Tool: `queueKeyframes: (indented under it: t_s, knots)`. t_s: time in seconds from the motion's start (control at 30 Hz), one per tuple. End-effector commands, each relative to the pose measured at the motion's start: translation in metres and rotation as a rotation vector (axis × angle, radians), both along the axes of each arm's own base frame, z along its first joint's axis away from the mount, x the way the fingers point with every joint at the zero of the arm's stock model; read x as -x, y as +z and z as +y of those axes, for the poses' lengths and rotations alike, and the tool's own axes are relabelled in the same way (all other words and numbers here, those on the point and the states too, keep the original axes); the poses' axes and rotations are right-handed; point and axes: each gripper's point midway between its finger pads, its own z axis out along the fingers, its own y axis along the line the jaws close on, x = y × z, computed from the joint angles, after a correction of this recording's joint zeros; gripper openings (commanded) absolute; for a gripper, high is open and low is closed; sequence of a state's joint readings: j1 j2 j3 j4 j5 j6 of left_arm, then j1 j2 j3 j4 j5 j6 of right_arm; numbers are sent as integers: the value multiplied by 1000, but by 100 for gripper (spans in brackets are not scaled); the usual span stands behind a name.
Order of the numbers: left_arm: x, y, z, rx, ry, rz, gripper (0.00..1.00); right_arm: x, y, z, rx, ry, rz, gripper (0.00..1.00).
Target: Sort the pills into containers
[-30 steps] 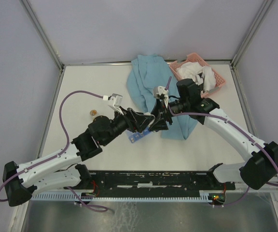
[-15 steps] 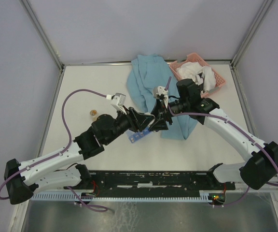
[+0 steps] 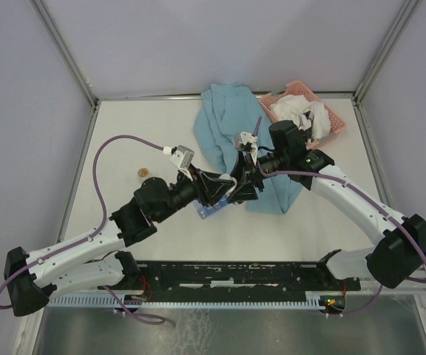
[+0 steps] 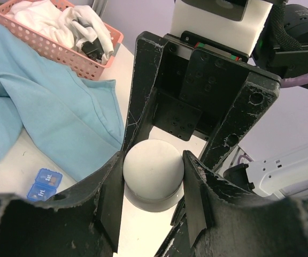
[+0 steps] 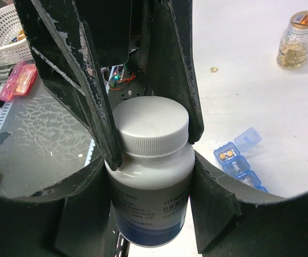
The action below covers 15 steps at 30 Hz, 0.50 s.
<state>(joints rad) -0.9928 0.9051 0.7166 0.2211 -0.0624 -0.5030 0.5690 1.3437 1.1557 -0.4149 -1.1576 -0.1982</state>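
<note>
white btl [image 5: 151,214]: r gripper [image 5: 149,179] holds, l gripper [image 4: 153,184] cap [image 5: 151,126].

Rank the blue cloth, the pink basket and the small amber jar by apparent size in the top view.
1. blue cloth, though partly hidden by the arms
2. pink basket
3. small amber jar, by far the smallest

White table [image 3: 124,133] between plain lavender walls [image 3: 220,44].
</note>
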Motion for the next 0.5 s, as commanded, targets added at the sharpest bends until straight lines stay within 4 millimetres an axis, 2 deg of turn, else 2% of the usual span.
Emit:
queueKeyframes:
  t_s: [0.0, 0.1, 0.17, 0.23, 0.3, 0.43, 0.47]
  knots:
    - [10, 21, -5, 37, -60, -79, 13, -7, 20, 4, -51, 4, -51, 8]
    - [4, 21, -2, 53, -21, -63, 3, -9, 19, 4, -44, -9, -62, 10]
    - [1, 21, 1, 63, -1, -53, 3, -10, 18, 3, -37, -13, -63, 19]
    - [-1, 21, 3, 68, 20, -47, 3, -11, 17, 3, -31, -22, -66, 33]
    - [-3, 21, 6, 70, 39, -43, 3, -12, 17, 2, -29, -30, -74, 52]
    - [-5, 20, 11, 72, 65, -37, 3, -14, 15, 2, -19, -48, -81, 79]
    - [-5, 19, 12, 71, 67, -35, 3, -15, 14, 1, -15, -53, -81, 90]
